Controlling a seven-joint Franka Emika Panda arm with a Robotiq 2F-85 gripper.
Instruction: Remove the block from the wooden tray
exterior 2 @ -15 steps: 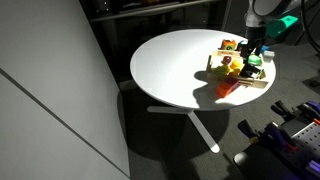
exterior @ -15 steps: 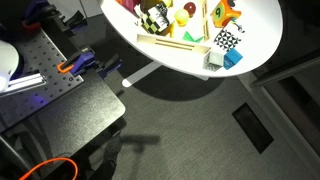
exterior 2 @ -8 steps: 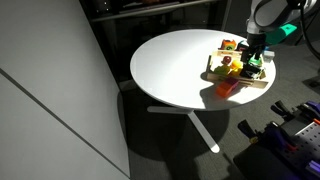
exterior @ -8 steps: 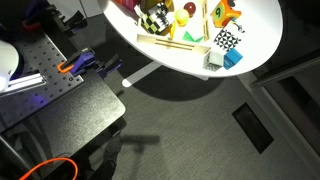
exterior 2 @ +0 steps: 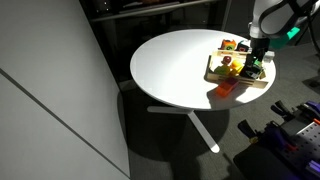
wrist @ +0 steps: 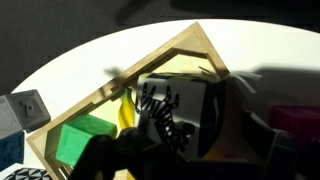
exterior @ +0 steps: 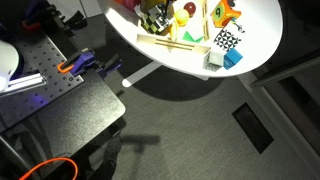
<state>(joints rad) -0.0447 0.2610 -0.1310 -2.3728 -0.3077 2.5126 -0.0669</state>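
My arm has come down slightly since a second ago. Nearest me, the black claw (wrist: pixel 172 128) is open around the dark black-and-white chequered cube (wrist: pixel 160 100), at a corner of the shallow light-wood tray (wrist: pixel 150 58). Beyond spreads the round white table (exterior 2: pixel 170 60).

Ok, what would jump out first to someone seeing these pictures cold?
The white round table stands out bright against the dark floor, with a cluster of bright blocks in the wooden tray near its edge. Next comes the hand, low over that tray, with the dark chequered block filling the middle of the wrist view. A pale chequered cube and a blue cube sit outside the tray.
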